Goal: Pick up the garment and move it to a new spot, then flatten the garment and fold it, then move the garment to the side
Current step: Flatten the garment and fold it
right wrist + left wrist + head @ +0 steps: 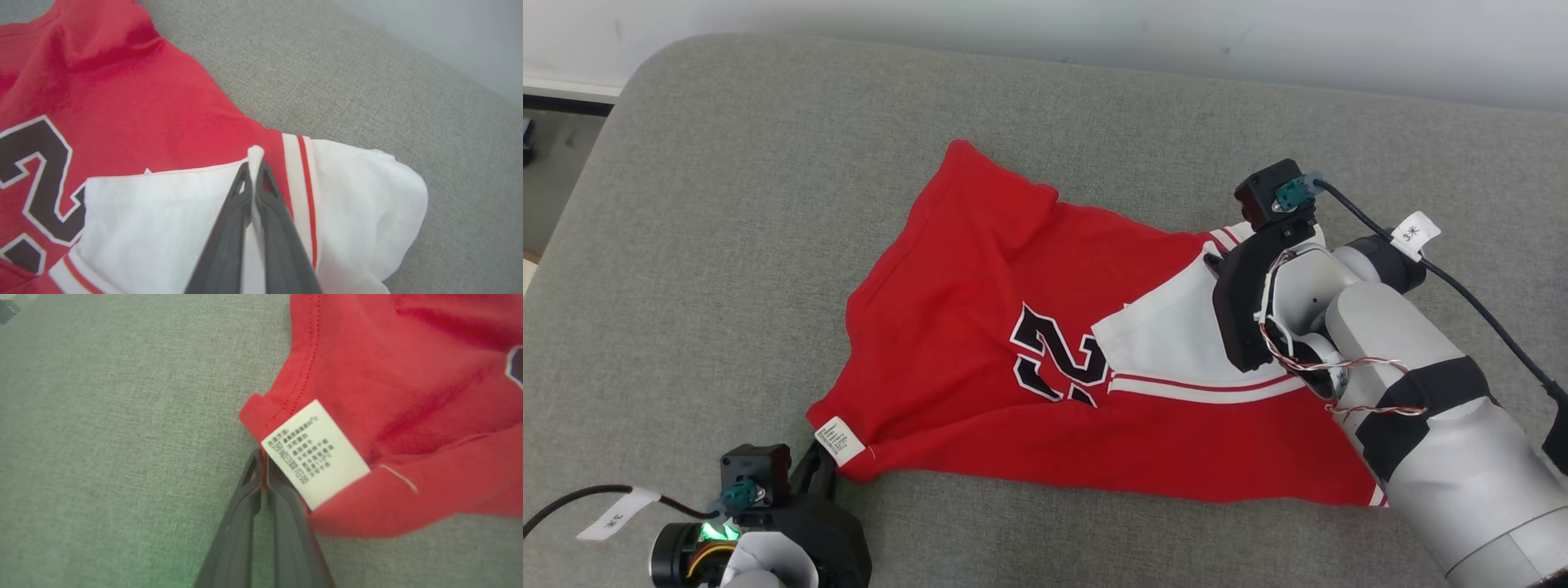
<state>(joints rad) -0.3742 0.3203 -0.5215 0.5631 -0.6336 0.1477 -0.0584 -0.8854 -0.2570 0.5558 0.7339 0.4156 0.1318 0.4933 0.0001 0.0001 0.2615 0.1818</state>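
Observation:
The garment (980, 327) is a red jersey with a dark number and white striped sleeves, spread across the grey cushion (727, 204). My left gripper (261, 467) is shut on its near-left hem corner, right beside the white care label (314, 453); in the head view this gripper (817, 457) sits at the lower left. My right gripper (254, 167) is shut on a pinch of the white sleeve fabric (163, 228) at its open hem. In the head view the right wrist (1266, 269) covers those fingers at the garment's right side.
The grey cushion stretches widely around the garment, with a pale wall (1094, 33) behind it. The cushion's left edge drops to a dark floor (556, 163). Black cables (1462, 286) trail from both wrists.

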